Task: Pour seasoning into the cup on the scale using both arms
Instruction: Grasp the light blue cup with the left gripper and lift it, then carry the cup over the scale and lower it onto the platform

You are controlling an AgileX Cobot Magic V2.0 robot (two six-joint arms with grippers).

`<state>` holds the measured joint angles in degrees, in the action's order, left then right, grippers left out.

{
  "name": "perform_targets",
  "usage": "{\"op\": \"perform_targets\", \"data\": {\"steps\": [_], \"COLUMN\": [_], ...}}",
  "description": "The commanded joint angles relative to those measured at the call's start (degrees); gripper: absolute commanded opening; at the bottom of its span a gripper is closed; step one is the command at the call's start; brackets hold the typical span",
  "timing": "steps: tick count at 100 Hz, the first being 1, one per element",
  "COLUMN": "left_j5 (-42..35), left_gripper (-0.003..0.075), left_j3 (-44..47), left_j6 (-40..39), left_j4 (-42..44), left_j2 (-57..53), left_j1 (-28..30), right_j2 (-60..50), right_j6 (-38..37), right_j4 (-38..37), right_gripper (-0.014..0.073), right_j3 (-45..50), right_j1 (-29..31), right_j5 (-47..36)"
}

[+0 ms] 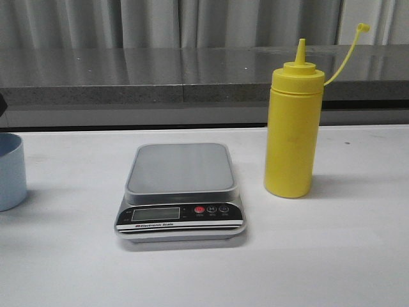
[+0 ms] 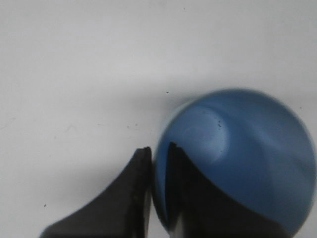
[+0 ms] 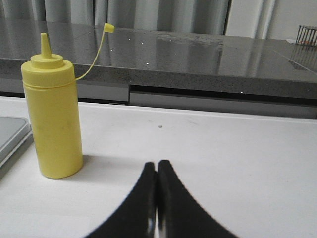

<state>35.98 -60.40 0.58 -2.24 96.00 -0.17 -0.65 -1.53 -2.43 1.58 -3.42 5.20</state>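
The yellow seasoning bottle (image 1: 292,128) stands upright on the white table, right of the scale (image 1: 181,167), with its cap off and hanging on the strap. The scale's grey platform carries nothing. The pale blue cup (image 1: 9,169) is at the far left edge of the front view. In the left wrist view I look down into the cup (image 2: 237,163). My left gripper (image 2: 158,148) pinches its rim wall, one finger inside and one outside. My right gripper (image 3: 157,164) is shut and empty, well above the table to the right of the bottle (image 3: 52,114). The scale's corner (image 3: 12,136) also shows there.
A dark grey counter ledge (image 1: 192,77) runs behind the white table, with grey curtains above it. A small wire rack (image 3: 308,34) sits on the counter at the far right. A dark part (image 1: 2,102) shows at the left edge above the cup.
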Motion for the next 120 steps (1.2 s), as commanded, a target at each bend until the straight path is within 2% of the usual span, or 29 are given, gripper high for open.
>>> {"op": "perform_targets", "data": {"steps": [1, 20, 40, 74, 120], "left_j5": [-2.26, -1.74, 4.30, 16.81, 17.41], "left_gripper": [-0.0020, -0.0020, -0.0020, -0.0020, -0.0020], "left_j3": [-1.63, -2.33, -7.68, -19.23, -27.97], "left_j6": [-0.58, -0.58, -0.58, 5.30, 5.74], "left_j4": [-0.23, -0.44, -2.06, -14.03, -14.91], "left_j2": [-2.11, -2.34, -3.09, -3.88, 2.49], "left_j1": [0.17, 0.17, 0.14, -0.56, -14.64], "right_j2": [-1.07, -1.07, -1.07, -1.07, -1.07], "right_j6": [0.29, 0.29, 0.29, 0.29, 0.29], "right_j4": [-0.13, -0.13, -0.13, -0.13, -0.13], "right_gripper": [-0.0067, -0.0067, -0.0067, -0.0067, -0.0067], "right_j3": [-1.28, -1.28, -1.28, -1.28, -1.28], "right_j1": [0.18, 0.18, 0.18, 0.18, 0.18], "right_j5": [-4.69, -4.69, -4.69, -4.69, -4.69]}}
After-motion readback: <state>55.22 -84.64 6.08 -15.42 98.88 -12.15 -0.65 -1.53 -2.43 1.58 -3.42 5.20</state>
